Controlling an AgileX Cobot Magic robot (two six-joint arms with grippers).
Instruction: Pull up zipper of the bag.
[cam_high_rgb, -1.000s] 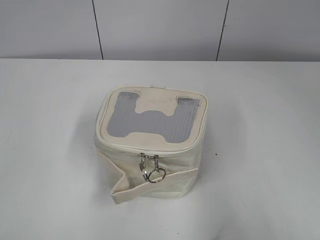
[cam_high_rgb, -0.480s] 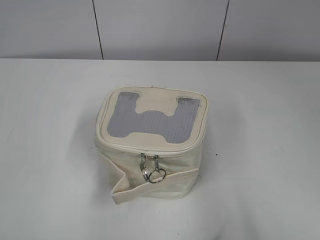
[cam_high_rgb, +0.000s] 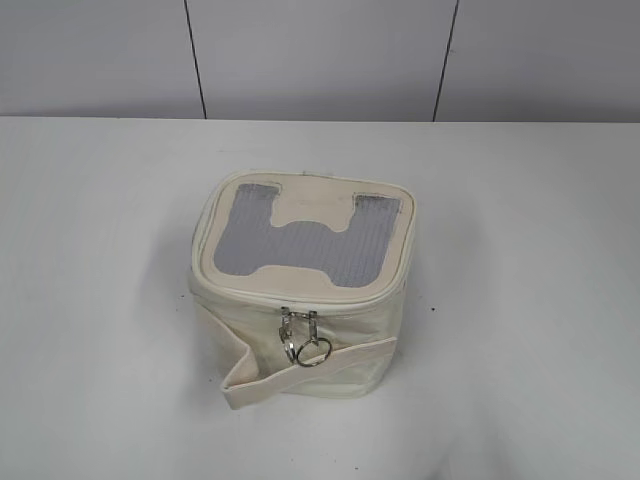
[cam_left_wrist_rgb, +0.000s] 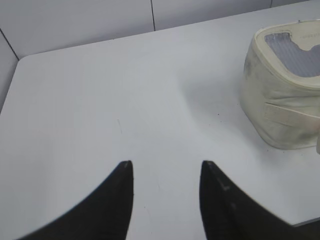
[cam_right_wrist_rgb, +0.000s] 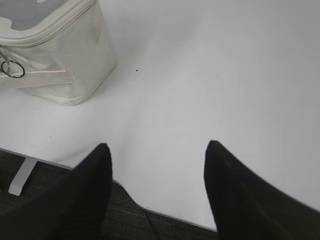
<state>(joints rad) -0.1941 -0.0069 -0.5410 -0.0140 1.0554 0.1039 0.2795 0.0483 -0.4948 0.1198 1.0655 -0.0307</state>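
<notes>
The bag (cam_high_rgb: 302, 285) stands upright at mid-tabletop (cam_high_rgb: 520, 300), its zipper (cam_high_rgb: 300, 297) running round the top rim, with the silver pull tabs (cam_high_rgb: 300, 322) and ring (cam_high_rgb: 313, 351) hanging on the near face. Whether anything is inside cannot be seen. The left end effector (cam_left_wrist_rgb: 165, 167) hovers part open and empty, the bag well off to its right. The right end effector (cam_right_wrist_rgb: 157, 150), wider open and empty, has the bag to its left; which arm is nearer cannot be told.

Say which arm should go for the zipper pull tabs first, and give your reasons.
Probably right. The right gripper is open and empty, and its wrist view shows the ring on the bag. The left gripper, also open, sees only the bag's side, not the pull tabs.
</notes>
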